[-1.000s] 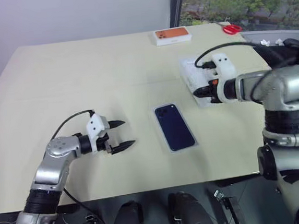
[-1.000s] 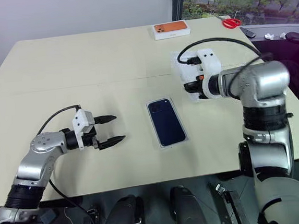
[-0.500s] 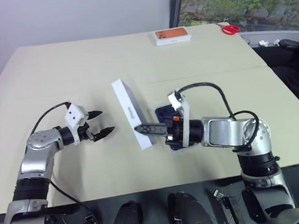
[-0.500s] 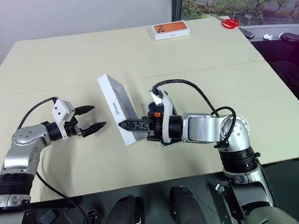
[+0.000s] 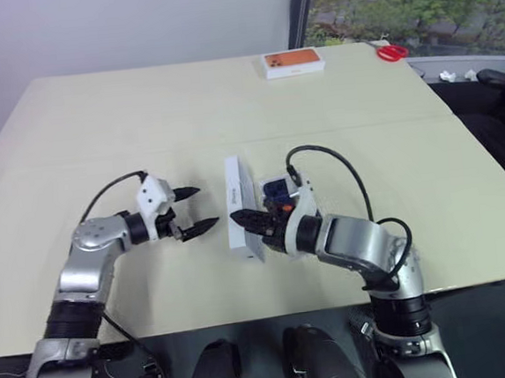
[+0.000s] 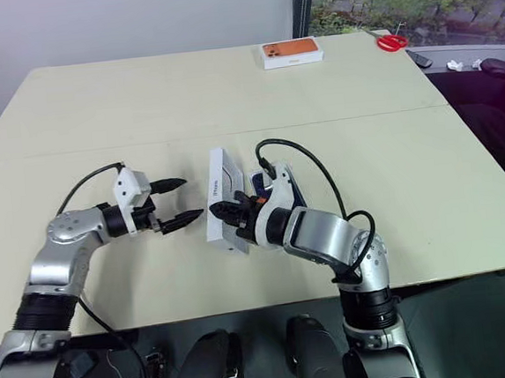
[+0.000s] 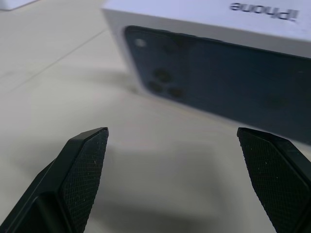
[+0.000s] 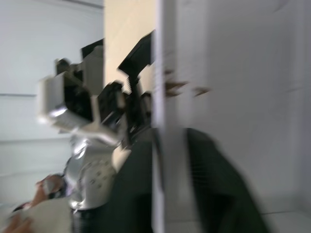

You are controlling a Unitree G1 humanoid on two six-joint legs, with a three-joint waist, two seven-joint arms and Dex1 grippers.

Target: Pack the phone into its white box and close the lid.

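The lid (image 5: pixel 239 210) stood on its long edge on the table (image 5: pixel 96 114), just left of the phone (image 5: pixel 276 189), its printed face turned toward the left gripper (image 5: pixel 196 211) and its hollow side toward the phone. The right gripper (image 6: pixel 224 214) had one finger on each side of the lid's wall near its lower end; whether those fingers were clamped on it or easing off I could not tell, so the lid may have been held or merely propped. The left gripper hovered just beside the lid with its fingers (image 7: pixel 82 160) wide apart, touching nothing — it looked ready to steady or take the printed face. The phone lay mostly hidden behind the lid and the right arm, only its camera corner showing; the white box under it could not be made out. Judged from this, the phone seemed already placed, and the closing was about half done — the lid was brought over but not yet tipped down and pressed on. An orange box (image 5: pixel 292 61) and scissors (image 5: pixel 389 50) lay well apart at the far edge.
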